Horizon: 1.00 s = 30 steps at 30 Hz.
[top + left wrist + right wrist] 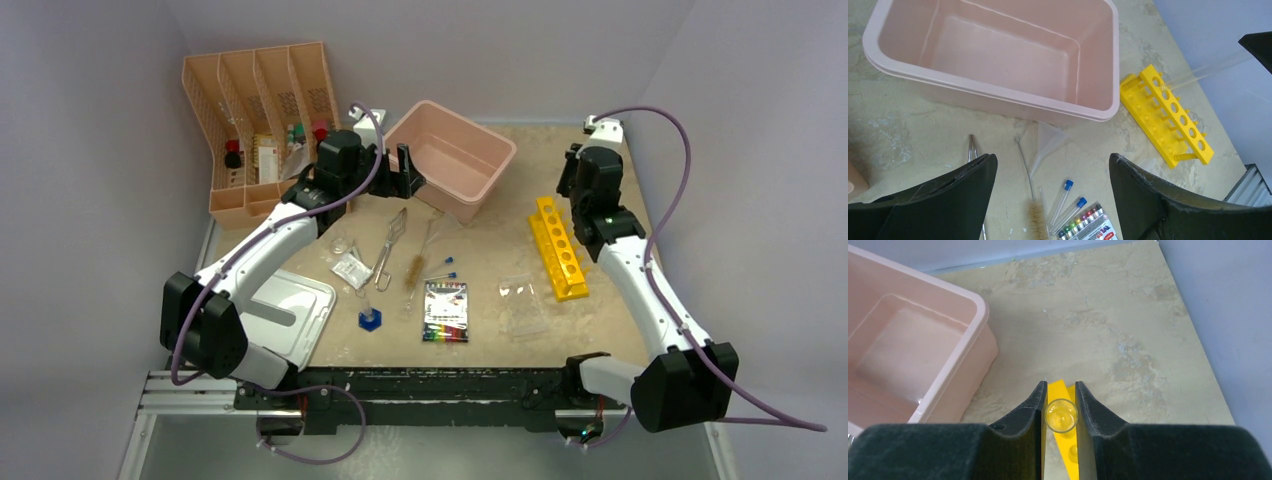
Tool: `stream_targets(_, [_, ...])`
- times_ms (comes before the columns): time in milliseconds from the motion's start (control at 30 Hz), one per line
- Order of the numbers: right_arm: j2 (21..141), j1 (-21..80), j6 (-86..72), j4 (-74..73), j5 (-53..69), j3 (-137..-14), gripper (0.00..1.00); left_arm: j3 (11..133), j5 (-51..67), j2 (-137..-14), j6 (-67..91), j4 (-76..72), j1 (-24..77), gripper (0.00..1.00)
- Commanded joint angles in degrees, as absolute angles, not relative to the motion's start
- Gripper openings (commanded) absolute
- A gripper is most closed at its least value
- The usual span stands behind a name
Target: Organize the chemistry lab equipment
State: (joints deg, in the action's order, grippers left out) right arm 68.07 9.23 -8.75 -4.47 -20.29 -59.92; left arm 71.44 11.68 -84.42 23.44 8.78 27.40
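Right wrist view: right end effector (1060, 392) is gripping a clear test tube (1061, 416) over the yellow rack (1063, 460), best centred on a hole before lowering; left end effector (1052, 157) is hanging open.

No text, label or number was legible. The colourful pack (445, 312) carried print too small to read, and in the left wrist view its corner showed only blurred letters.

Pale lilac walls (90, 250), mottled beige tabletop (495, 240), even light
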Motion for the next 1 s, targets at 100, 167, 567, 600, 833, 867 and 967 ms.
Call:
stream_targets(100, [67.4, 9.1, -8.1, 4.7, -20.2, -57.7, 0.13, 71.9, 11.7, -84.8, 23.8, 5.0, 27.4, 0.82])
stream_targets(167, [67.6, 9.1, -8.3, 5.2, -20.1, -56.8, 0.13, 72.0, 11.7, -84.8, 23.7, 5.1, 27.4, 0.82])
stream_targets(567, [71.3, 9.1, -6.2, 9.9, -21.1, -52.6, 0.13, 71.8, 11.6, -84.9, 23.3, 5.7, 27.4, 0.81])
stream_targets(600, [71.8, 9.1, -5.5, 11.3, -21.6, -52.2, 0.13, 71.7, 11.6, -84.9, 23.3, 5.8, 27.4, 0.81])
stream_targets(833, [75.4, 8.8, -0.3, 21.1, -23.3, -51.1, 0.12, 72.1, 11.6, -84.9, 22.7, 6.8, 27.4, 0.81])
stream_targets(867, [76.1, 8.7, -0.3, 22.2, -23.3, -51.0, 0.12, 72.1, 11.5, -84.9, 22.6, 6.9, 27.4, 0.81])
stream_targets(967, [77.8, 8.0, 1.6, 25.5, -23.2, -50.8, 0.11, 72.1, 11.5, -84.7, 22.4, 7.3, 27.5, 0.81])
